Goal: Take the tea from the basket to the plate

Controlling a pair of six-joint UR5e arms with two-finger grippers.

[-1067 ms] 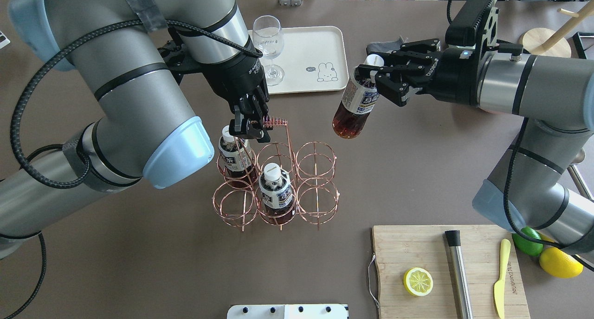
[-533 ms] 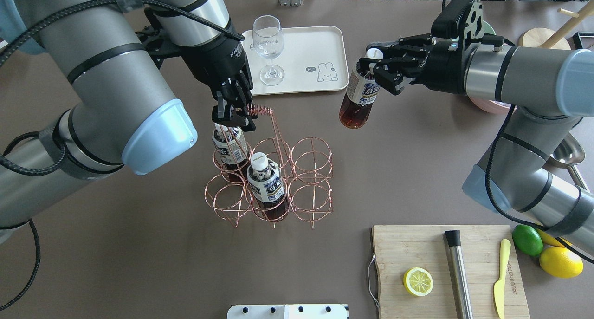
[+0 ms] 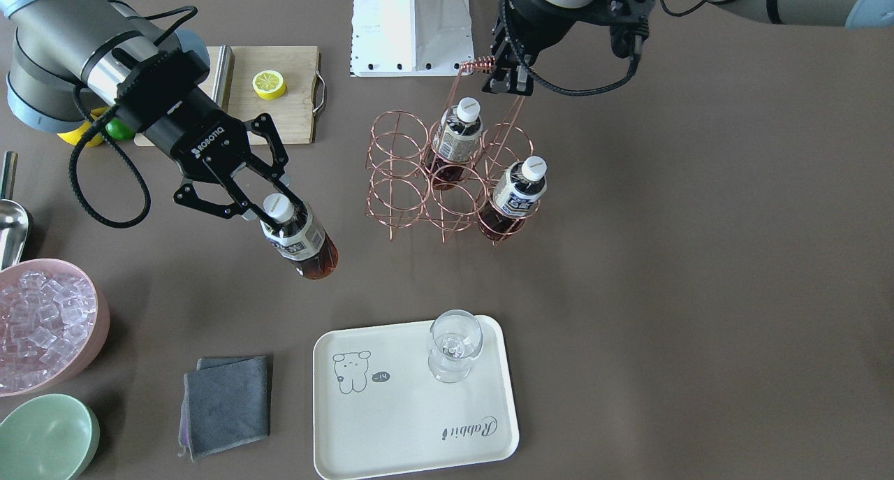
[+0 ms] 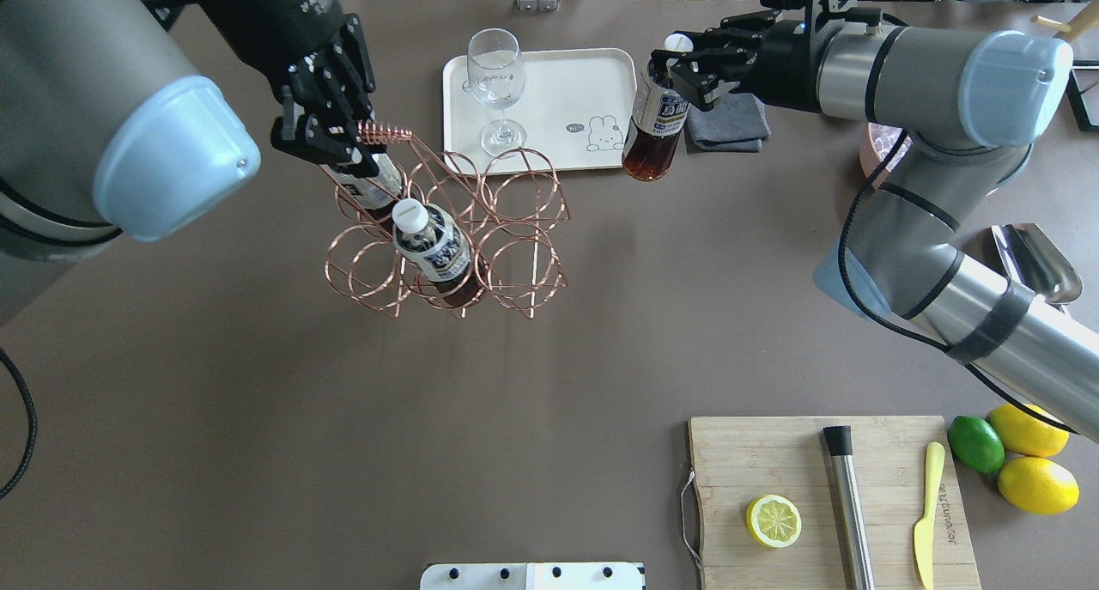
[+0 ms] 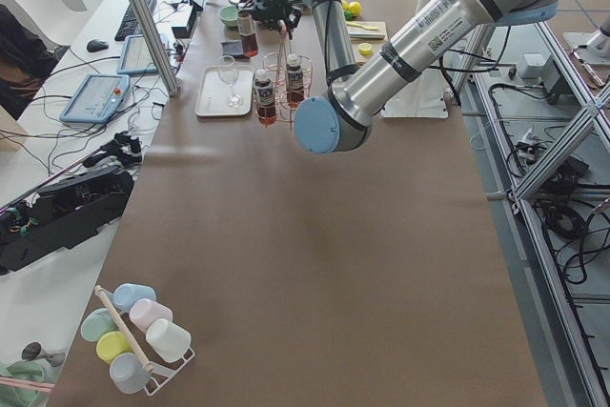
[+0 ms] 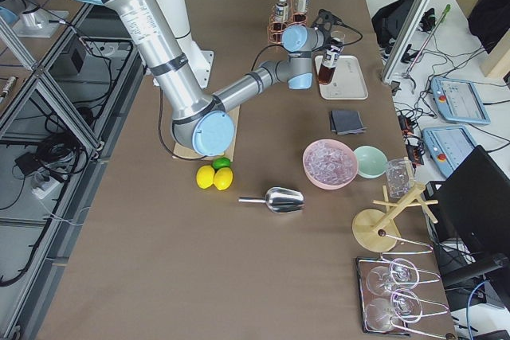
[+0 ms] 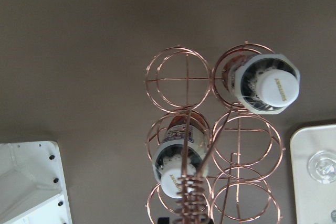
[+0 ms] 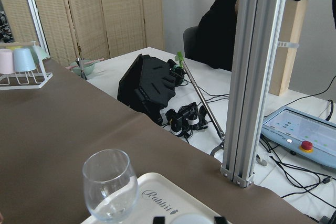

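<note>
Tea, one bottle, hangs cap-up from the right claw, which is closed narrow around its neck, holding it clear of the table. Below and ahead of that claw lies the single plate, carrying one wine glass; the bottle is near the plate's edge, not on it. The left claw is clamped on the coiled handle of the one basket, whose six rings beneath that claw hold two more bottles.
</note>
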